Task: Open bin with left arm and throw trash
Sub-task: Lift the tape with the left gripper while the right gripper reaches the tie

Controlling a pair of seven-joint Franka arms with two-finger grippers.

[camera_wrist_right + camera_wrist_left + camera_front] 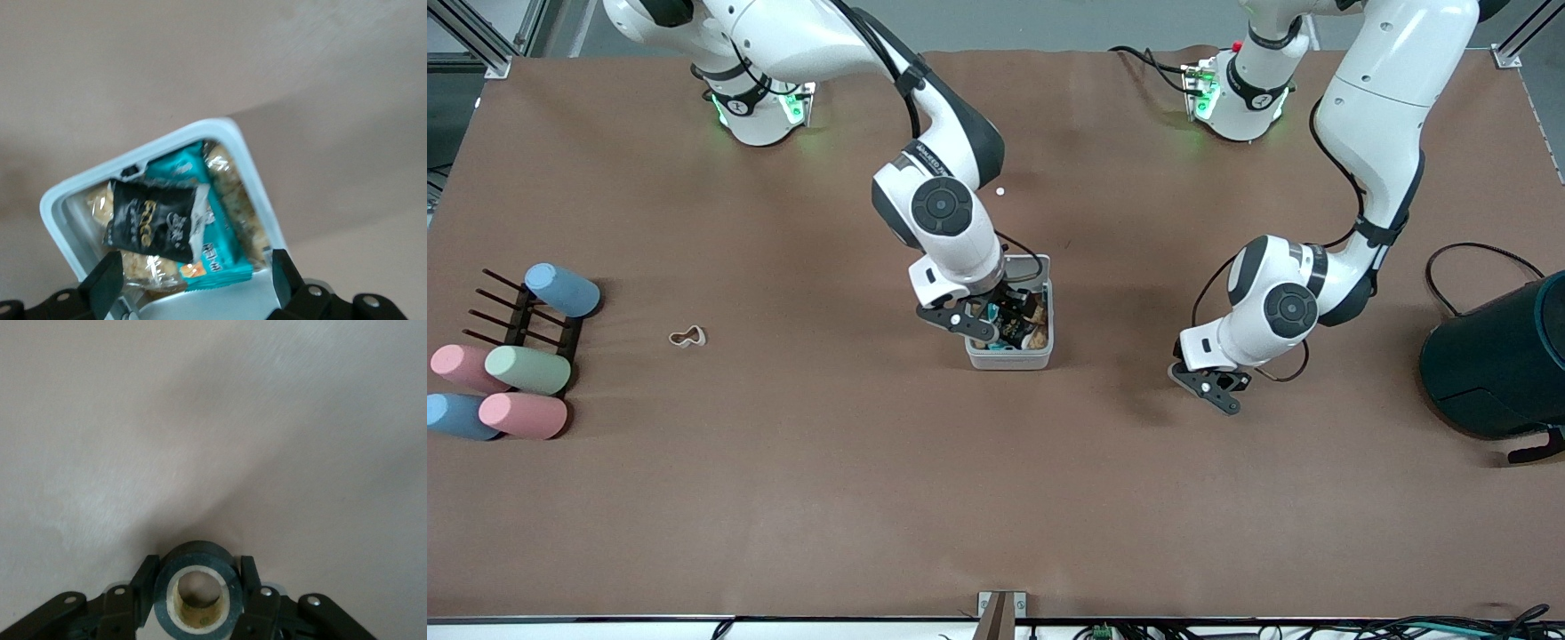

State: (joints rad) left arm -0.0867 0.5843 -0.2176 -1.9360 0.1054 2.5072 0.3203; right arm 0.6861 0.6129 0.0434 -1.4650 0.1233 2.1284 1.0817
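My right tool [996, 324] hangs wide over the open small white plastic bin [1040, 356], black crumpled wrapper [152, 221] dropped inside; my left tool [1214, 391] grips the dark tape roll [197, 595], ready to bin it.

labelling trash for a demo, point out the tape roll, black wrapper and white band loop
tape roll [195, 589]: left wrist view, its front face
black wrapper [150, 220]: right wrist view, printed middle
white band loop [687, 337]: front view, its bent strip
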